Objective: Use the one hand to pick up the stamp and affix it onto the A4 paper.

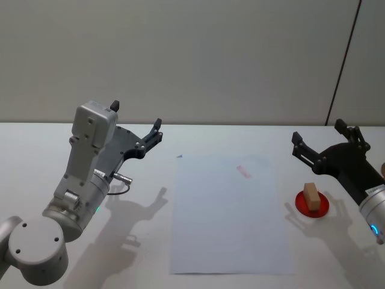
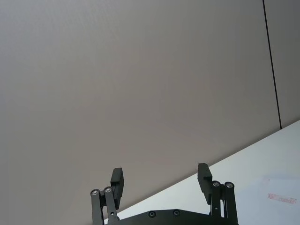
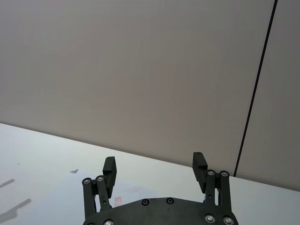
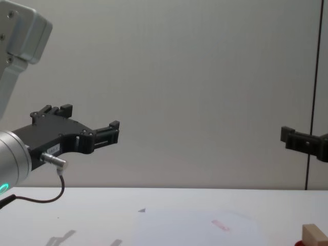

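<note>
The stamp [image 1: 310,195], a tan wooden block, stands upright on a round red pad [image 1: 313,203] to the right of the A4 paper [image 1: 228,217]. In the chest view the stamp [image 4: 314,234] shows at the lower right corner. The white sheet lies flat mid-table and carries a small pink-red ink mark [image 1: 243,171] near its far edge. My right gripper [image 1: 322,139] hovers open above and behind the stamp, apart from it. My left gripper [image 1: 137,123] hangs open over the table's left side, holding nothing. Each wrist view shows its own spread fingers: the left gripper [image 2: 161,180], the right gripper [image 3: 154,167].
The white table [image 1: 90,253] runs back to a plain grey wall. A dark vertical seam [image 1: 343,60] crosses the wall at the right. A thin cable [image 1: 120,186] loops beside the left wrist.
</note>
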`<state>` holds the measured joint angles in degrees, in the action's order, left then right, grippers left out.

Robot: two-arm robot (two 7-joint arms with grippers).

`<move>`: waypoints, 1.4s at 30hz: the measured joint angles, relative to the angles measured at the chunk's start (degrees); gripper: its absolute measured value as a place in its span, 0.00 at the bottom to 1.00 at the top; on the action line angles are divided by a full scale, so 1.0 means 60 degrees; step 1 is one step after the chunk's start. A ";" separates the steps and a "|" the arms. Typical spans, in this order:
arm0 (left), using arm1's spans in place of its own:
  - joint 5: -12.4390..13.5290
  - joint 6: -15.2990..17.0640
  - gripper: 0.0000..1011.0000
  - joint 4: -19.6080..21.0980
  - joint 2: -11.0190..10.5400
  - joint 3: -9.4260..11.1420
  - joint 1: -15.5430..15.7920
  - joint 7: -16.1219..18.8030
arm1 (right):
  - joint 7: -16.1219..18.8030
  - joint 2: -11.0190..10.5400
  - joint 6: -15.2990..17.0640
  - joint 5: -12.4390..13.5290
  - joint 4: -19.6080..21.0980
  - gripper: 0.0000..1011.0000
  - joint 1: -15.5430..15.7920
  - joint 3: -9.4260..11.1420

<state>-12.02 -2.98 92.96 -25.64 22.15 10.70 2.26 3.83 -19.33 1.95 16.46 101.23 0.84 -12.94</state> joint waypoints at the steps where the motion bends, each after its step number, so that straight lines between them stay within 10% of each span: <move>1: 0.0000 0.0000 0.99 0.0000 0.0000 0.0000 0.0000 0.0000 | 0.0000 -0.0001 0.0000 0.0000 0.0000 0.99 0.0000 0.0000; 42: 0.0000 0.0000 0.99 0.0000 0.0000 0.0001 0.0000 0.0000 | 0.0000 -0.0001 0.0000 0.0000 0.0000 0.99 0.0000 0.0000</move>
<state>-12.02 -2.98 92.96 -25.64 22.15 10.70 2.26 3.83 -19.34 1.95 16.46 101.23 0.84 -12.94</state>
